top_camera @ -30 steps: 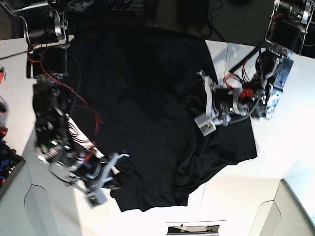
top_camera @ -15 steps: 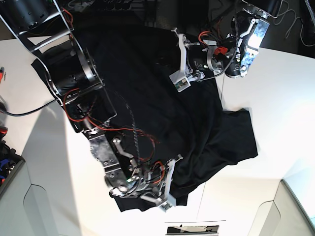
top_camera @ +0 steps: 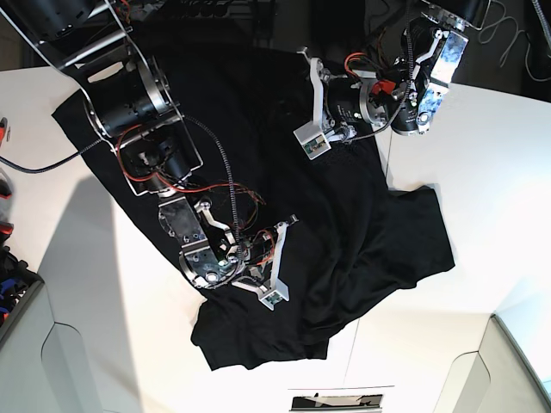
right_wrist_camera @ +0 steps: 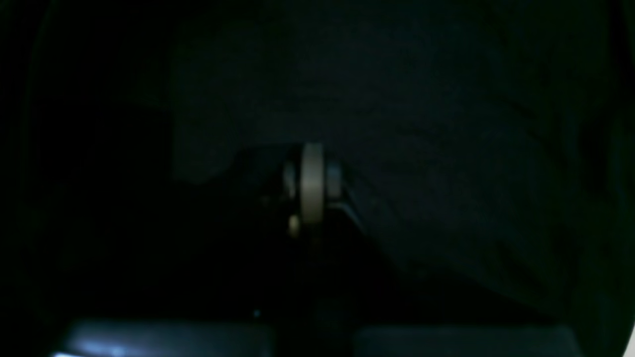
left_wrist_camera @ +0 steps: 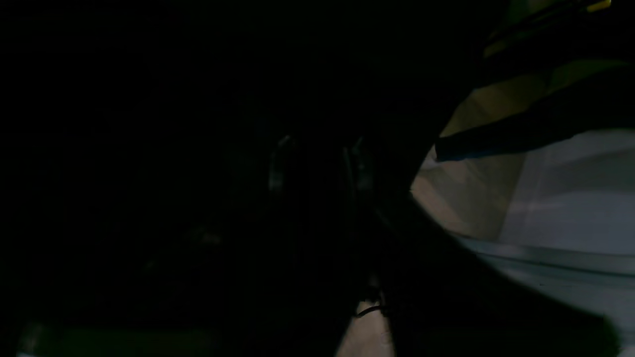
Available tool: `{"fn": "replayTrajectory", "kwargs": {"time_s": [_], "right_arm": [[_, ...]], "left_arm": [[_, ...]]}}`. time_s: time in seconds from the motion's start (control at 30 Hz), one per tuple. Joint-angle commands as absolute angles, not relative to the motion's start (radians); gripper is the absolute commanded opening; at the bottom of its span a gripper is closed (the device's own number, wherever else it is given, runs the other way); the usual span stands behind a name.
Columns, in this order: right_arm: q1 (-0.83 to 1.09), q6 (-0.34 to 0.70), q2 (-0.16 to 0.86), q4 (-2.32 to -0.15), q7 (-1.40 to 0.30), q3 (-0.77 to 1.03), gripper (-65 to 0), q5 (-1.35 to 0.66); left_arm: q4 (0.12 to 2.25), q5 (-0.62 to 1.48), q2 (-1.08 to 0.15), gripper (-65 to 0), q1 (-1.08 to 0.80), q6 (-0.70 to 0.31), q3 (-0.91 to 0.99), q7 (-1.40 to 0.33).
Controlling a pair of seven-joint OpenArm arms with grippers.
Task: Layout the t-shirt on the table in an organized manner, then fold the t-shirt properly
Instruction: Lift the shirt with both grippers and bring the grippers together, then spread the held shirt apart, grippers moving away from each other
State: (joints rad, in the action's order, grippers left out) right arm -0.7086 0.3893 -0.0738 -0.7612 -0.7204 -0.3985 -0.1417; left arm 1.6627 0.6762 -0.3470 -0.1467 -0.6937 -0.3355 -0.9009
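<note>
The black t-shirt (top_camera: pixel 344 224) lies crumpled across the white table (top_camera: pixel 482 172), with its hem toward the near edge. My right gripper (top_camera: pixel 277 262) hovers over the shirt's lower middle. In the right wrist view its pale fingers (right_wrist_camera: pixel 312 183) are pressed together, and dark t-shirt (right_wrist_camera: pixel 446 124) fabric lies beneath them. My left gripper (top_camera: pixel 312 107) sits at the shirt's far edge. The left wrist view is almost black: the left gripper (left_wrist_camera: pixel 317 168) shows only as two faint finger outlines amid t-shirt (left_wrist_camera: pixel 149 148) cloth, with a strip of table (left_wrist_camera: pixel 570 198) at the right.
A grey bin (top_camera: pixel 13 284) with coloured items stands at the left edge. Grey side panels (top_camera: pixel 516 361) border the table's near corners. Red and black cables (top_camera: pixel 164 185) trail off the right arm over the shirt. Dark clutter lies beyond the far edge.
My right gripper has travelled from the shirt's lower-left corner along the hem and up toward the middle. My left arm has swung from the shirt's right side to its far edge. The shirt still spreads about as far left.
</note>
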Motion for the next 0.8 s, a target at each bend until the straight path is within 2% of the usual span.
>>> {"fn": "replayTrajectory", "kwargs": {"time_s": [0.0,0.07,0.43,0.6,0.77], "right_arm": [[-0.728,0.392,-0.063,-0.773,-0.739,-0.395,-65.0,-0.134],[-0.728,0.392,-0.046,-0.774,-0.749,-0.395,-65.0,-0.135],[-0.713,0.400,0.074,-0.810,-0.794,-0.395,-65.0,-0.241],[-0.659,0.400,0.121,-0.905,-0.843,-0.395,-65.0,-0.302],[-0.551,0.398,0.153,-1.065,-0.894,-0.395,-65.0,-0.352]], "left_arm": [[1.676,0.648,-0.369,-57.0,-0.141,-0.698,-0.332,-0.910],[1.676,0.631,-0.397,-59.2,-0.141,-0.698,-0.332,-0.909],[1.674,0.574,-0.581,-59.2,-0.077,-0.698,-0.302,-0.905],[1.655,0.553,-0.601,-59.2,-0.024,-0.698,-0.302,-0.896],[1.526,0.533,-0.592,-59.2,0.065,-0.698,-0.302,-0.828]]}}
